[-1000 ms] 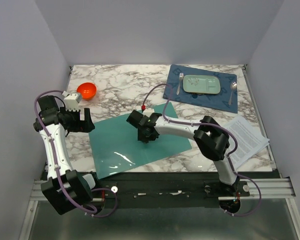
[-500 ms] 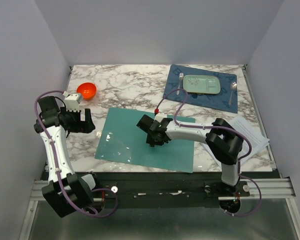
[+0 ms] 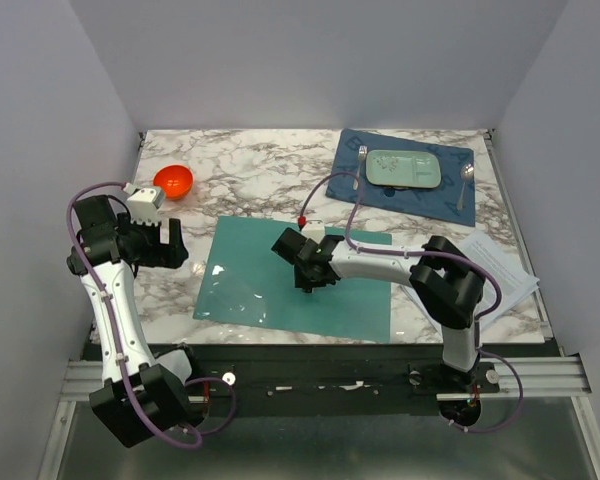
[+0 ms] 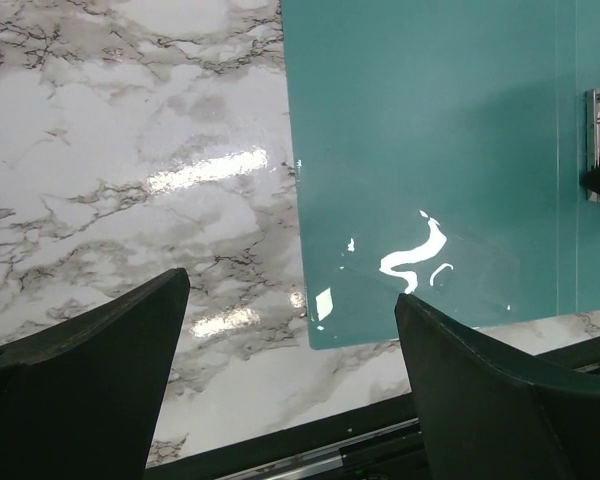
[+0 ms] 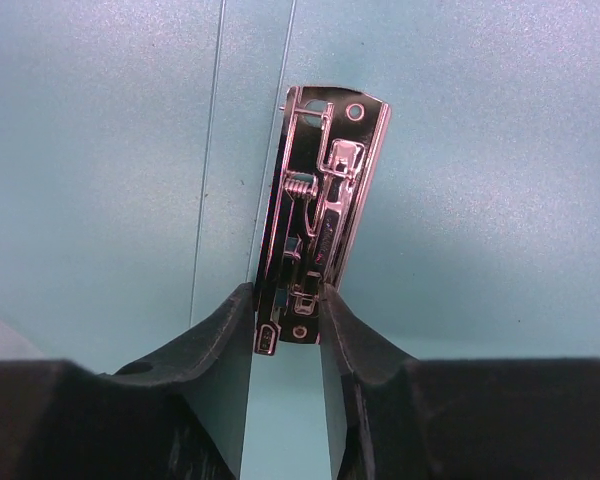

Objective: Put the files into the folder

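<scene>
The teal folder (image 3: 290, 280) lies open and flat on the marble table, with its metal clip (image 5: 320, 200) at the inner spine. My right gripper (image 3: 310, 268) is over the spine, and in the right wrist view it (image 5: 287, 300) is shut on the near end of the clip. My left gripper (image 3: 170, 243) is open and empty, just left of the folder's left edge; in the left wrist view it (image 4: 292, 290) hovers above the folder's (image 4: 430, 130) near left corner. The files (image 3: 495, 275), white printed sheets, lie at the table's right edge, beside the right arm.
An orange bowl (image 3: 173, 181) sits at the back left. A dark blue placemat (image 3: 352, 190) at the back right holds a pale green tray (image 3: 405, 168), a fork and a spoon. The table's front edge runs just below the folder.
The folder has turned from tilted to nearly square with the table edge and shifted right, drawn by my right gripper on its clip. My left gripper has shifted slightly.
</scene>
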Action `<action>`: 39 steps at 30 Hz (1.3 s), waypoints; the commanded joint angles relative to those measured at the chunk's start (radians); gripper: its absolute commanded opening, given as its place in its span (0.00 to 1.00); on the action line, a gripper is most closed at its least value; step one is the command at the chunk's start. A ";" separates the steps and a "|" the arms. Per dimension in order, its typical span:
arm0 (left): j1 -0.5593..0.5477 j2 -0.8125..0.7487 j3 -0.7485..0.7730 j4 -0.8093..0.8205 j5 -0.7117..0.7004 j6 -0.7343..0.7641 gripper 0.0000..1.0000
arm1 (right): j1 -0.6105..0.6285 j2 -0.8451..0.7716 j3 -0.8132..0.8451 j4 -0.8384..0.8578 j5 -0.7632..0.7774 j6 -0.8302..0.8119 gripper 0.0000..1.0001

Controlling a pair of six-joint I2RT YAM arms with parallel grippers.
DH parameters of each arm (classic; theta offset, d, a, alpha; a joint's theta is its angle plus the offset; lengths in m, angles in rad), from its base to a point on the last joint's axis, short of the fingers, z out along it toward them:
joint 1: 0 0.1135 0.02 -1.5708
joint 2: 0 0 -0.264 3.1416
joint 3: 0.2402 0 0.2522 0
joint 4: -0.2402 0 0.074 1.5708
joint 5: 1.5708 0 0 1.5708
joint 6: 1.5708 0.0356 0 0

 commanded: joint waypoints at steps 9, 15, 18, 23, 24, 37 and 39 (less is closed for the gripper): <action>-0.004 0.001 -0.013 -0.031 -0.015 0.063 0.99 | -0.014 -0.042 -0.032 -0.113 0.002 -0.109 0.63; -0.004 0.003 -0.011 -0.029 -0.027 0.067 0.99 | -0.048 -0.194 -0.031 -0.225 0.036 -0.005 0.72; -0.004 -0.005 -0.013 -0.029 -0.044 0.081 0.99 | -0.103 -0.234 -0.009 -0.419 0.101 0.082 0.67; -0.004 -0.017 -0.020 -0.028 -0.050 0.092 0.99 | -0.250 -0.197 -0.026 -0.647 0.157 0.167 0.59; -0.004 -0.017 -0.023 -0.028 -0.048 0.094 0.99 | -0.261 -0.200 -0.046 -0.660 0.169 0.167 0.59; -0.004 -0.023 -0.028 -0.028 -0.048 0.101 0.99 | -0.424 -0.197 -0.160 -0.585 0.180 0.094 0.58; -0.002 -0.020 -0.026 -0.028 -0.048 0.103 0.99 | -0.430 -0.186 -0.155 -0.562 0.180 0.080 0.57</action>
